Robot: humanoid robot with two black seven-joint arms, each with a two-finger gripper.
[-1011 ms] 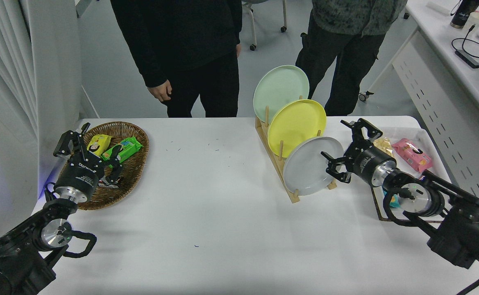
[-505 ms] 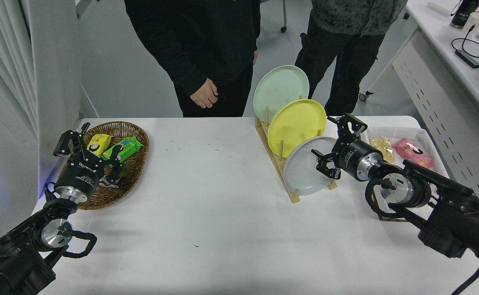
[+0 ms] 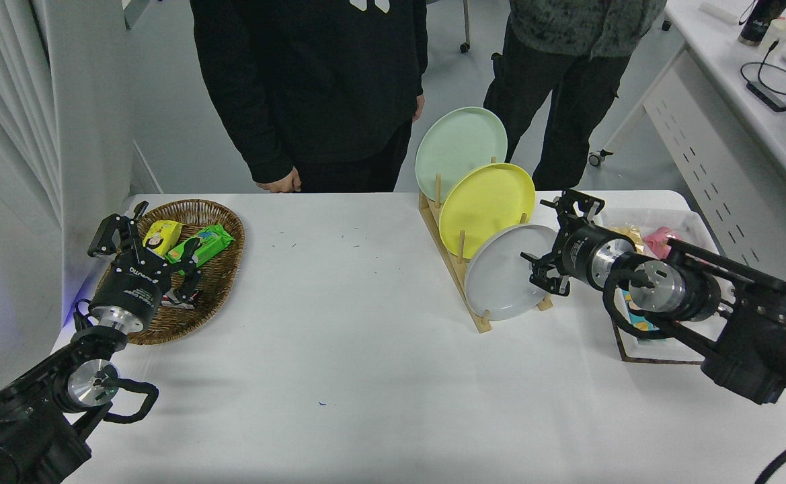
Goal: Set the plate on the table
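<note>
The light-grey plate stood on edge in the nearest slot of the wooden rack, leaning back against its dowels, with the yellow plate in the slot just behind it and the pale green plate behind that, at the rack's far end. The rack itself sat on the white table, toward its far right part. The right gripper hung just to the right of the rack, level with the grey plate's right rim, its fingers spread apart; the lower finger lay at the rim's edge and the upper one reached up beside the yellow plate, though whether either touched a plate could not be told. To the right of the rack, partly hidden behind the right arm, a white tray held snack packets, among them a pink one. Far to the left of the rack, at the table's left edge, a wicker basket held a yellow packet and a green packet, and the left gripper was parked over it with its fingers spread. Beyond the rack, at the table's far side, stood a person in black and a person in a mottled grey top.
</note>
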